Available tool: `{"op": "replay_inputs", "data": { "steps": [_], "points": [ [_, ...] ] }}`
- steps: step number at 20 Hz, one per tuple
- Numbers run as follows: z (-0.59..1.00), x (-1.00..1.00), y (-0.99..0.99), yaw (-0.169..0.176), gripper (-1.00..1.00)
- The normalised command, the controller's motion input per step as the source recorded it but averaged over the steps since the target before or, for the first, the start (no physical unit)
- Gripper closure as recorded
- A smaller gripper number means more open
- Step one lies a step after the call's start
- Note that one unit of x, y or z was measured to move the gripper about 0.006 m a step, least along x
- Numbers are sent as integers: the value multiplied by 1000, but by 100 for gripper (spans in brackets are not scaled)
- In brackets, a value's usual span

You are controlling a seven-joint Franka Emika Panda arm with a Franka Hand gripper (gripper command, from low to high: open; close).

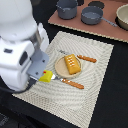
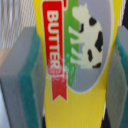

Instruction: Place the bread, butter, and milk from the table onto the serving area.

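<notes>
The bread (image 1: 72, 63), an orange-brown loaf with pale dots, lies on the round tan plate (image 1: 61, 66) of the serving area (image 1: 90, 85), a beige woven placemat. The orange-handled knife (image 1: 73, 83) and fork (image 1: 86, 58) lie on either side of the plate. My gripper (image 1: 44, 75) is shut on the butter (image 1: 46, 77), a yellow packet, above the placemat on the exterior view's left of the plate. In the wrist view the butter (image 2: 75, 55) with its red label fills the space between my pads (image 2: 27, 75). The milk is out of view.
A brown board (image 1: 100, 26) at the back carries two grey pots (image 1: 66, 8) (image 1: 92, 15) and a bowl (image 1: 123, 17). The table (image 1: 112, 95) around the placemat is black. My white arm (image 1: 17, 45) covers the exterior view's left side.
</notes>
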Motion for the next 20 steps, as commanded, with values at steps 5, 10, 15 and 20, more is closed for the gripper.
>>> {"op": "replay_inputs", "data": {
  "steps": [5, 10, 15, 20],
  "points": [
    [-134, 698, -108, 0, 100],
    [874, 192, 151, 0, -100],
    [907, 9, 78, -4, -100],
    [486, -142, 201, -11, -100]
  ]
}}
